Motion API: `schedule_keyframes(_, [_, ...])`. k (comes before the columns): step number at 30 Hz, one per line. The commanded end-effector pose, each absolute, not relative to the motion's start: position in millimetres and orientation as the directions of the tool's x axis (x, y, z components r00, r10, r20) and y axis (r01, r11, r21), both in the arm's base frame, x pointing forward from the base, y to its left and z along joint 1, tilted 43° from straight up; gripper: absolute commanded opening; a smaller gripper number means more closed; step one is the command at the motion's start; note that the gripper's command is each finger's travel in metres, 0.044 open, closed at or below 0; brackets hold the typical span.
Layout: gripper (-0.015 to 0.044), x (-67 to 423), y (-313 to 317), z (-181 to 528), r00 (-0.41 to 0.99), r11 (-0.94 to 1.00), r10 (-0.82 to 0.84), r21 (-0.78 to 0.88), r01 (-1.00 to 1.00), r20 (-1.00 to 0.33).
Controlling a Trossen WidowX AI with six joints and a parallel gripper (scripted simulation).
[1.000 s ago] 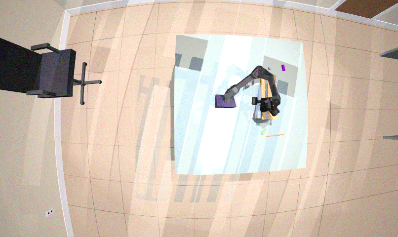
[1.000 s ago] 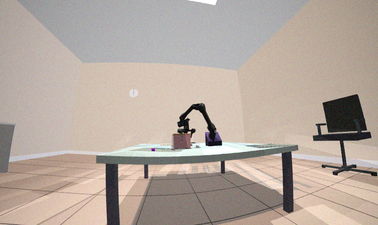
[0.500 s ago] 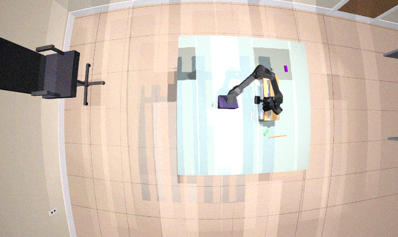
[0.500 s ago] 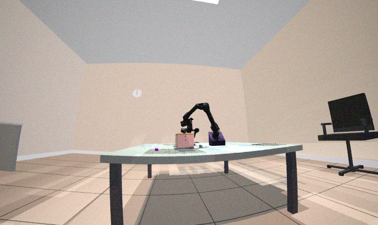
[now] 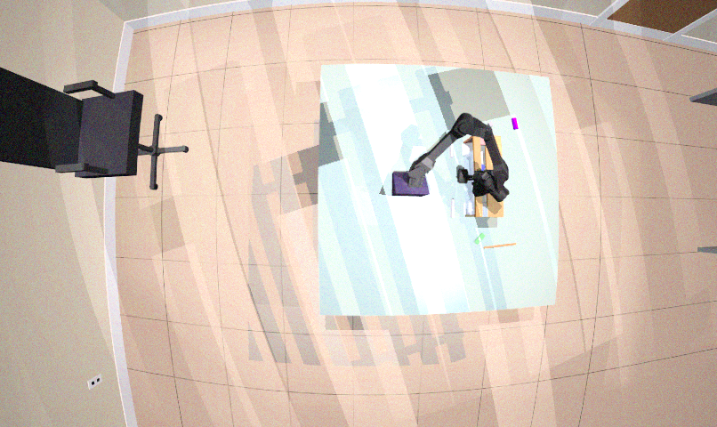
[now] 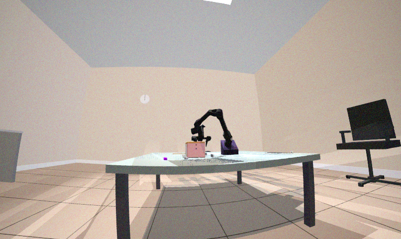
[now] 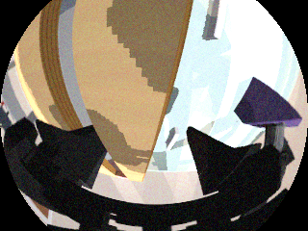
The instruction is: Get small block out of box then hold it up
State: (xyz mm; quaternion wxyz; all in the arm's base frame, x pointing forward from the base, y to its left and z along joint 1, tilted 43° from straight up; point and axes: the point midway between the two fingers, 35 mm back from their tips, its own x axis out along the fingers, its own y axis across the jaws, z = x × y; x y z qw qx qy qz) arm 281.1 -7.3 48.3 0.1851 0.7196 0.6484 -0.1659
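The box (image 5: pixel 497 213) (image 6: pixel 195 151) (image 7: pixel 96 58) stands upright on the table, with a pink end wall, a wooden top and a long slot in the top. A small blue patch (image 5: pixel 483 166) shows in the slot in the top view, perhaps the block; the wrist view does not show it. My gripper (image 5: pixel 472 177) (image 6: pixel 200 143) (image 7: pixel 153 126) is open and empty, low over the box. One finger hangs on the clear-front side, beside the box; the other is over the top near the slot. Whether that finger is inside the slot cannot be told.
The purple block at the arm's base (image 5: pixel 402 185) (image 6: pixel 230 149) (image 7: pixel 265 103) stands on the clear-front side. A magenta piece (image 5: pixel 514 123) (image 6: pixel 165 158) lies beyond one box end. A green piece (image 5: pixel 479 238) and a thin orange stick (image 5: pixel 500 245) lie beyond the other. A pale bar (image 5: pixel 452 207) lies before the box.
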Motion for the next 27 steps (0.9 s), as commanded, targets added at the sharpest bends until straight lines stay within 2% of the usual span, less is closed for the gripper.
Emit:
schedule_keyframes(1, [0.0400,278,-12,42,0.100,-0.090,0.873,0.044,0.995,-0.478])
schedule_keyframes(27, [0.0400,279,4,56,0.100,-0.090,0.873,0.044,0.995,-0.477])
